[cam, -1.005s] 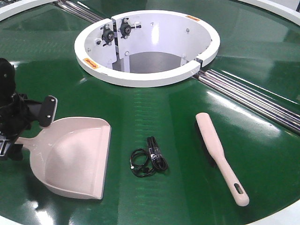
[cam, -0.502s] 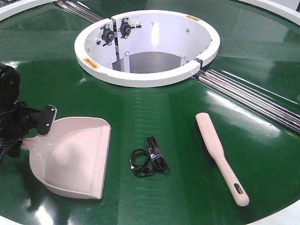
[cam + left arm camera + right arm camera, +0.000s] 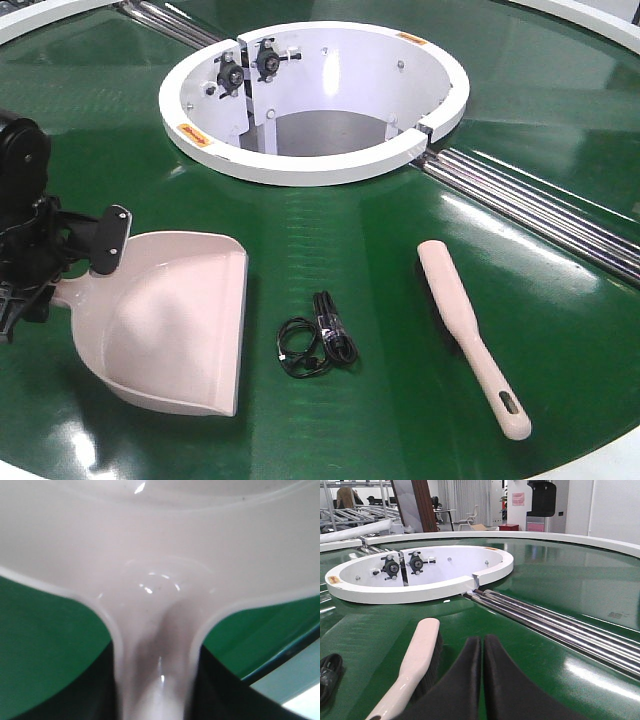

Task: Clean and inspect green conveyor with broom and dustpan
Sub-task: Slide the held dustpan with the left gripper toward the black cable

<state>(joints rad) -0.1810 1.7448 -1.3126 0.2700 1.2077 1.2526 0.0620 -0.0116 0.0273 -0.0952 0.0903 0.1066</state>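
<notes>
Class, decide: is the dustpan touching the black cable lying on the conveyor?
Apart. The front view shows bare green belt between the dustpan and the cable.

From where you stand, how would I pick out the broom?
Find the white ring in the middle of the green conveyor. Nearer the camera, right of a coiled black cable, lies the broom. It is slim with a slotted handle end, unlike the wide dustpan at left.

In the front view, the handle of the dustpan (image 3: 170, 320) is hidden inside the left gripper (image 3: 85, 280), whose arm runs off the picture's left edge. The left wrist view is a close blur of dustpan, its handle leaving the bottom edge. In the right wrist view, the broom (image 3: 415, 655) is cut by the bottom edge and a black cord (image 3: 327, 672) by the left edge.
</notes>
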